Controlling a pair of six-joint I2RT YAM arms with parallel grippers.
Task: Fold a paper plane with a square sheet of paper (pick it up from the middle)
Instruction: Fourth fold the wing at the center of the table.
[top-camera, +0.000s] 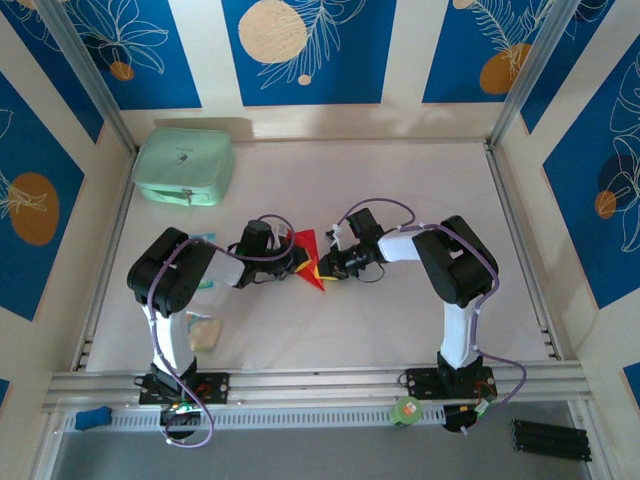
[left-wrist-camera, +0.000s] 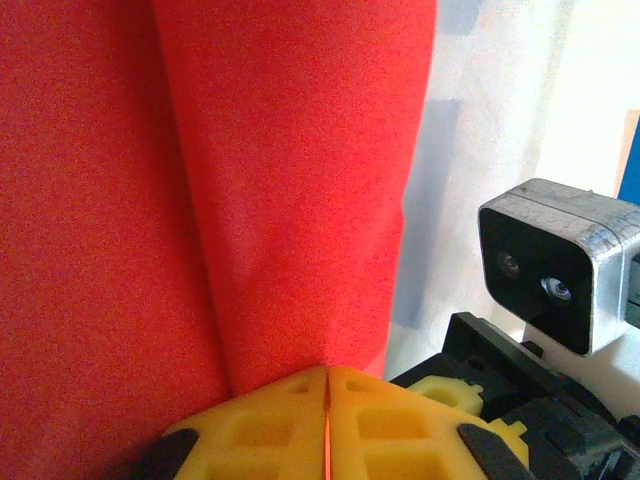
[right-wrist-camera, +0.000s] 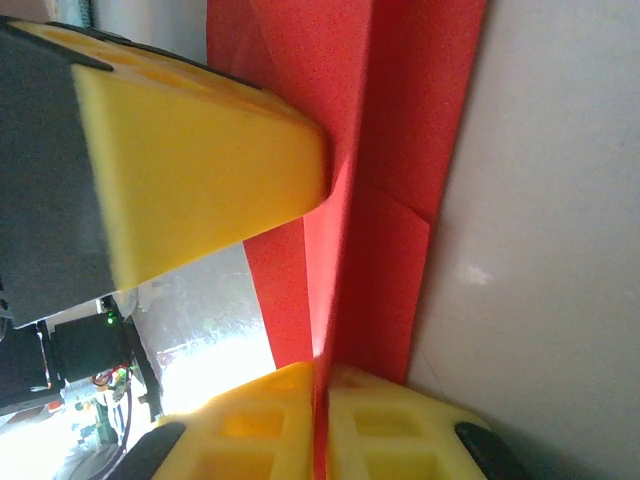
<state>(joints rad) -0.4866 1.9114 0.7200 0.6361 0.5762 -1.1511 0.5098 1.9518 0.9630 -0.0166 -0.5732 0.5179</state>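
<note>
- the paper plane (top-camera: 308, 255) is found at the middle of the table (top-camera: 400, 190), between the two arms; whether it is lifted clear cannot be told.
- the left gripper (left-wrist-camera: 328, 385) is seen closed tight on its red edge, and the right gripper (right-wrist-camera: 320, 385) is likewise pinched onto it.
- a tear or an opened crease could be caused if the arms are drawn apart while both pinches are kept.
- a swing or drop could follow if one pinch is loosened early.
- from above, the long axis runs far to near, and the narrow tip is pointed toward the arm bases.
</note>
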